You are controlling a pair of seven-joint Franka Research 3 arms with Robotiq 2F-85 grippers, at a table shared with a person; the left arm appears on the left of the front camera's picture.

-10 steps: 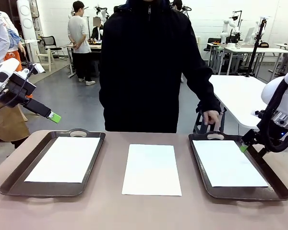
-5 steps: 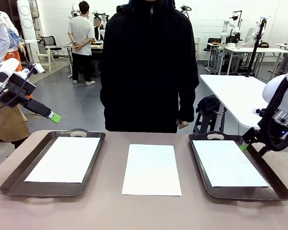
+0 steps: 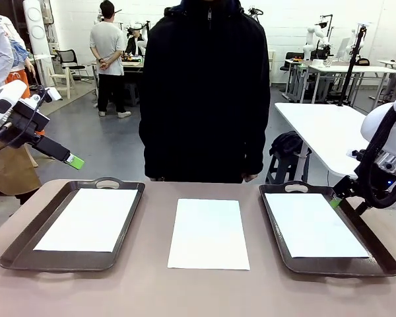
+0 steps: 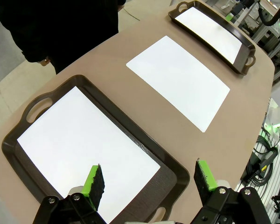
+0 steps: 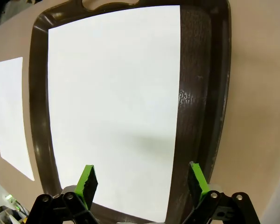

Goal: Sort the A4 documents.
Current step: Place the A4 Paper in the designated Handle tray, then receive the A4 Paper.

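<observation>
Standing apart, empty, left fingers (image 4: 95, 184) and right fingers (image 5: 88, 179); person's hand (image 3: 251, 177) half-hidden under sleeve (image 3: 256, 132).

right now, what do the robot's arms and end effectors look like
Both arms, left arm and right arm, have white rounded shells with black cables alongside. The left end effector and right end effector are black, each with two slim fingers tipped by bright green pads.
</observation>
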